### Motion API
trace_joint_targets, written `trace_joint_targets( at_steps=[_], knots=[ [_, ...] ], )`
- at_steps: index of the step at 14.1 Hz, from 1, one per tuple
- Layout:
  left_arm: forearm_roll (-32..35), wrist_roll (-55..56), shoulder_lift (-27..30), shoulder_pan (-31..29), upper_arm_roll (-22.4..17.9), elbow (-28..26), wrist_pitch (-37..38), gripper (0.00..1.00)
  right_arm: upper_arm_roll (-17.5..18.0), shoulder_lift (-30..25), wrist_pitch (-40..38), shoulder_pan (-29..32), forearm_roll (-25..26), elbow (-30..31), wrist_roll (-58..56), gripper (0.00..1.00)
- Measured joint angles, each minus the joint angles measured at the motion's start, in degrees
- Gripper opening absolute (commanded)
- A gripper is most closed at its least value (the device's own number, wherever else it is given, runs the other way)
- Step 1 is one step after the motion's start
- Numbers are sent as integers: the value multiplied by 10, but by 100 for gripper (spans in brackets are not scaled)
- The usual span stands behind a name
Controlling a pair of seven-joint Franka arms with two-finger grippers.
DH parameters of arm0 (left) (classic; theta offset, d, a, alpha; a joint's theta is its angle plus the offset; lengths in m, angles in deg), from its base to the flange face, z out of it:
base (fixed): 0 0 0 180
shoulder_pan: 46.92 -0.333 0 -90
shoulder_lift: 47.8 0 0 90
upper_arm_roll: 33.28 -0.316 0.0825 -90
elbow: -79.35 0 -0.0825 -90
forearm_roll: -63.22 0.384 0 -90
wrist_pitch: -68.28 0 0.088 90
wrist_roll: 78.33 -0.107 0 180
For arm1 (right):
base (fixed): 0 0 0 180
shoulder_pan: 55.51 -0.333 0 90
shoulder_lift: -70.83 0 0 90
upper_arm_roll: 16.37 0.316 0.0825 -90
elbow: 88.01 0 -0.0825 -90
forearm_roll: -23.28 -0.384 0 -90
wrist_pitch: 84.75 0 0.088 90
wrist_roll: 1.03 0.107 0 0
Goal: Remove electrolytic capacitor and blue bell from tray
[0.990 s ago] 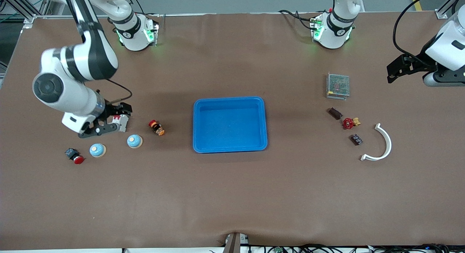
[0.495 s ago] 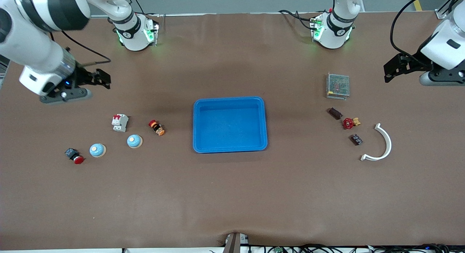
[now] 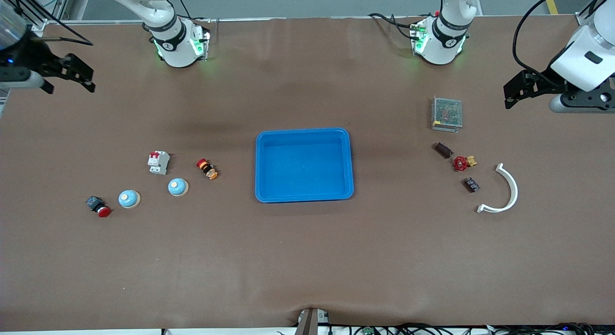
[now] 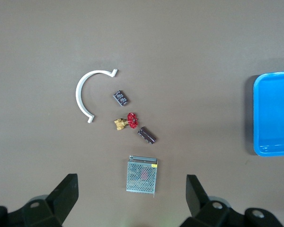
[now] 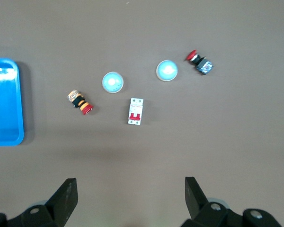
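Nearest the front camera on the desk (image 3: pixel 307 267) lie the red pushbutton (image 3: pixel 98 206) and one blue bell (image 3: pixel 129 199), with a second blue bell (image 3: pixel 178 186) a little farther, all toward my right arm's end. At my left arm's end the white curved clip (image 3: pixel 502 193) sits near two small dark components (image 3: pixel 471 184) and a red-handled valve (image 3: pixel 461 163); the one farther from the camera (image 3: pixel 443 150) could be the electrolytic capacitor, though I cannot confirm it. The tray (image 3: pixel 304 165) rests mid-desk and looks bare inside, so I judge the removal done. Farther again are the white breaker (image 3: pixel 158 162) and an orange-and-red button (image 3: pixel 207 169), then the grey mesh box (image 3: pixel 447 114). My left gripper (image 3: pixel 521 87) hovers over bare desk at its end, jaws apart and holding nothing; my right gripper (image 3: pixel 67 73) hovers likewise at its end, jaws apart and holding nothing. Risks from here: a careless descent could knock the mesh box or scatter the small parts, and the bells could roll if nudged. A mistaken re-grasp of the wrong dark component is possible, as the two look alike.
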Motion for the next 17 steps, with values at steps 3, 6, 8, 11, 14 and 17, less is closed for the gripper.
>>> trace_joint_targets(
  at_steps=[3,6,8,11,14,17],
  knots=[
    [0,0,0,0,0,0,0,100,-7,-1,13,1,0,-15,0,100],
    [0,0,0,-1,0,0,0,100,-7,16,22,1,0,-39,0,100],
    [0,0,0,-2,-1,0,0,100,-7,39,23,1,0,-60,0,100],
    [0,0,-1,-3,-2,3,0,100,-7,58,23,1,0,-75,0,100],
    [0,0,-8,-5,-4,15,0,100,-7,60,23,1,0,-77,0,100],
    [0,0,-11,-5,-4,17,0,100,-7,60,22,1,0,-78,0,100]
  ],
)
